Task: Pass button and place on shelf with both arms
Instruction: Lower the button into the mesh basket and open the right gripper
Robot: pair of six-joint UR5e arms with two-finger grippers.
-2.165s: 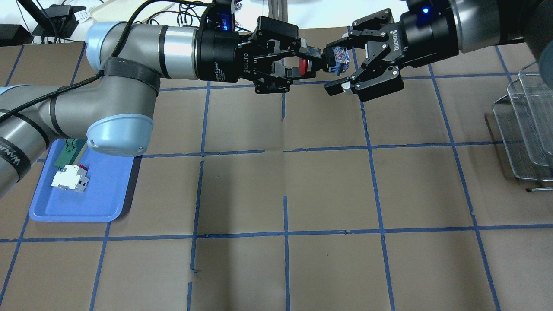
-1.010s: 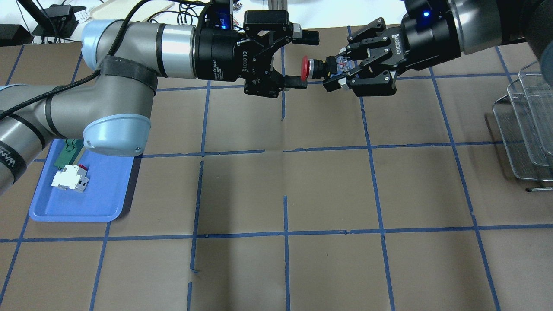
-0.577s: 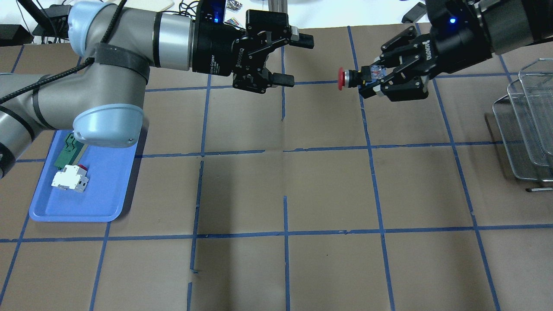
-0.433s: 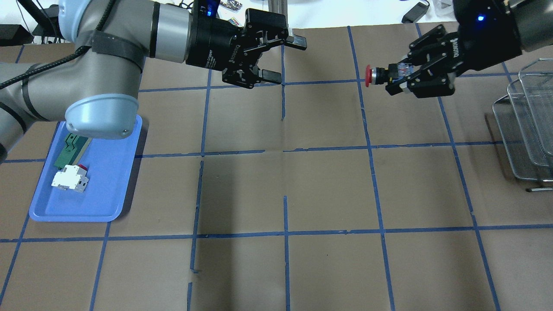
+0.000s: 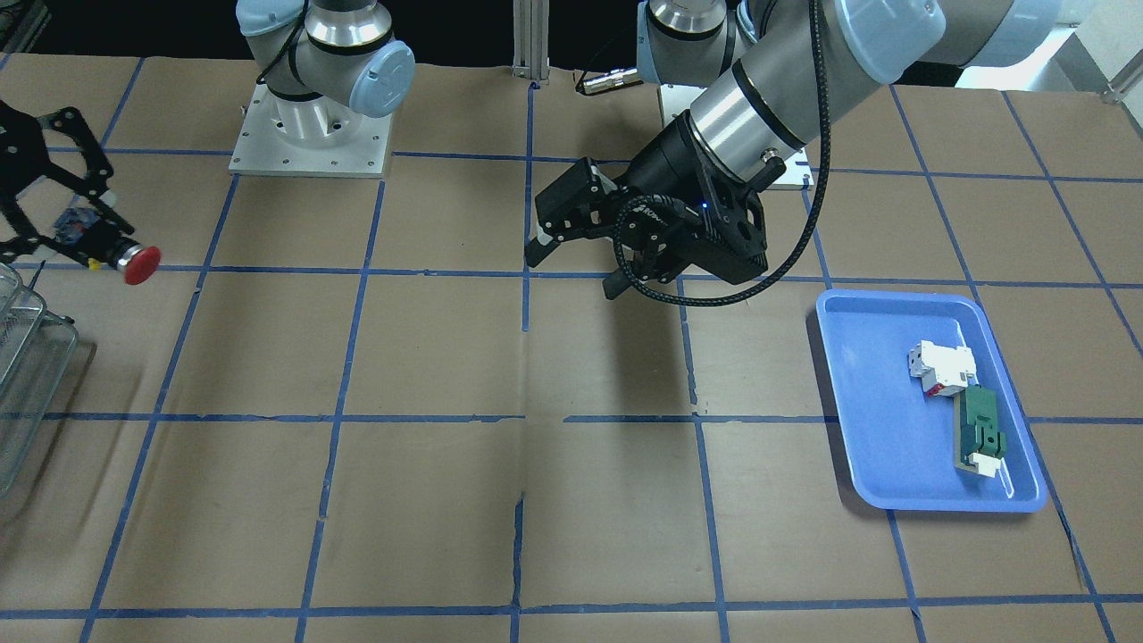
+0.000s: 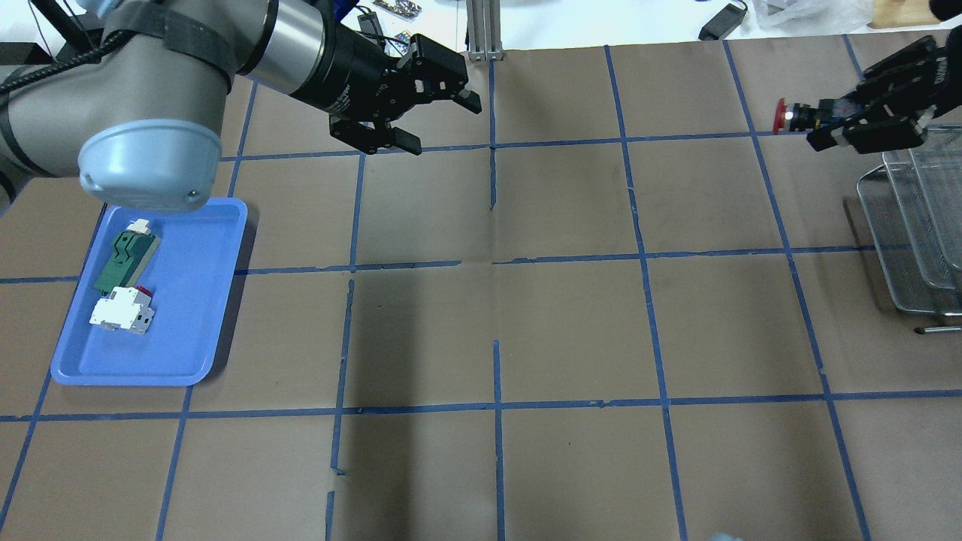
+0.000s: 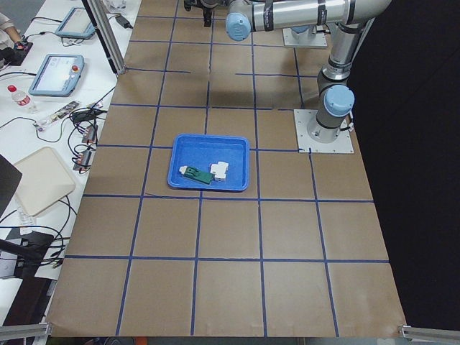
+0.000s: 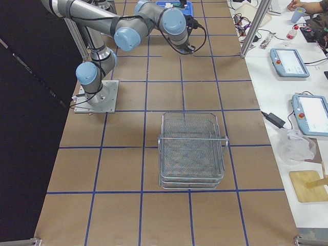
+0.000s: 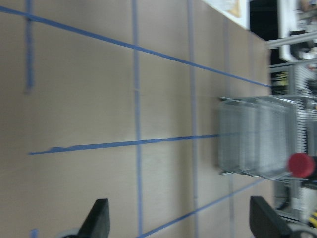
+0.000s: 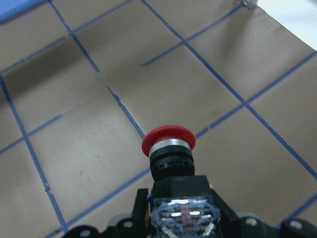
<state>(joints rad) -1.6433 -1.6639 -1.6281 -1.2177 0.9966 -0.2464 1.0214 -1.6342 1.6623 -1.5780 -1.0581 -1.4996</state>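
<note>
The button (image 6: 785,118), with a red cap and black body, is held by its rear block in my right gripper (image 6: 827,125), which is shut on it. It hangs in the air just left of the wire shelf (image 6: 913,225), red cap facing away from it. The right wrist view shows the button (image 10: 168,141) straight ahead of the gripper (image 10: 183,213). The front view shows the button (image 5: 134,262) beside the shelf. My left gripper (image 6: 440,124) is open and empty over the far middle of the table. Its wrist view shows the shelf (image 9: 252,139) and the button (image 9: 302,165) far off.
A blue tray (image 6: 188,330) at the left holds a white block (image 6: 120,309) and a green flat part (image 6: 124,259). My left arm's elbow hangs over the tray's far end. Brown paper with blue tape lines covers the table.
My left gripper opened, let go of the button and drew back to the left. My right gripper shut on the button and carried it right, up to the shelf.
</note>
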